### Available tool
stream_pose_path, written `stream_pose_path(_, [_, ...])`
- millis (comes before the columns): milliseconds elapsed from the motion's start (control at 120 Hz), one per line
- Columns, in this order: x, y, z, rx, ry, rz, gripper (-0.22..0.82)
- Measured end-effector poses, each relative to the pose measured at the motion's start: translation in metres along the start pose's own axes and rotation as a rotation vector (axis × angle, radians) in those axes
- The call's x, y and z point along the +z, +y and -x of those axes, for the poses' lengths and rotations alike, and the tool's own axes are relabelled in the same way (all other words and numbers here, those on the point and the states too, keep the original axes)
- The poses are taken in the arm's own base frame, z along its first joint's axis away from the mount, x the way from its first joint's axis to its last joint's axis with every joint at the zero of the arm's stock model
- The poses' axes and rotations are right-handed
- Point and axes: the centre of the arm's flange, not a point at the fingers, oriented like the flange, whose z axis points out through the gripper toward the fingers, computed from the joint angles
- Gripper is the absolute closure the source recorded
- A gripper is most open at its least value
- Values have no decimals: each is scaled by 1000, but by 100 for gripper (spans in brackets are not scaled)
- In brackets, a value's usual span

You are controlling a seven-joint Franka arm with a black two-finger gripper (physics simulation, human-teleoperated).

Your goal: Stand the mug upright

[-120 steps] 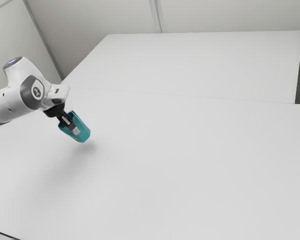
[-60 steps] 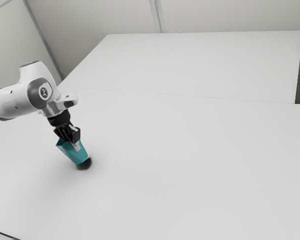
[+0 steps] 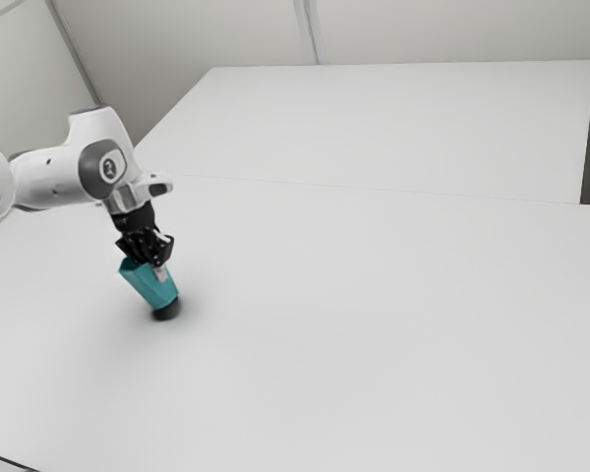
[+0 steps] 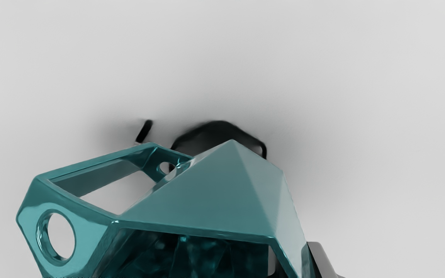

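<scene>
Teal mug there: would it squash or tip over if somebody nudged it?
The teal mug looks stiff: its faces are flat and its edges crisp. Its shiny surface might be a bit slippery. It leans at the gripper, so if released like this it would probably tip.

A white table (image 3: pixel 393 334) spreads out before pale grey walls (image 3: pixel 442 29).

The white table (image 3: pixel 374 324) stretches from near to far, with a dark patch (image 3: pixel 166 312) on the exterior view's left; whether the tilted mug (image 3: pixel 149 283) touches it is unclear.
</scene>
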Motion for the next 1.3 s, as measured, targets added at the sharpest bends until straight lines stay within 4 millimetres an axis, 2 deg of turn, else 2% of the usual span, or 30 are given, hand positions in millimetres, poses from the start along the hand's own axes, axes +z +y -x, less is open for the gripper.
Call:
stream_pose_path(167, [0, 26, -21, 38, -5, -51, 78])
stream_pose_path(383, [6, 47, -40, 75, -28, -130, 78])
stream_pose_path(567, [7, 53, -54, 67, -40, -153, 78])
stream_pose_path(842, [20, 61, -60, 50, -78, -155, 78])
stream_pose_path(1133, [17, 66, -69, 31, -96, -144, 49])
stream_pose_path(1300, [9, 66, -73, 20, -92, -143, 36])
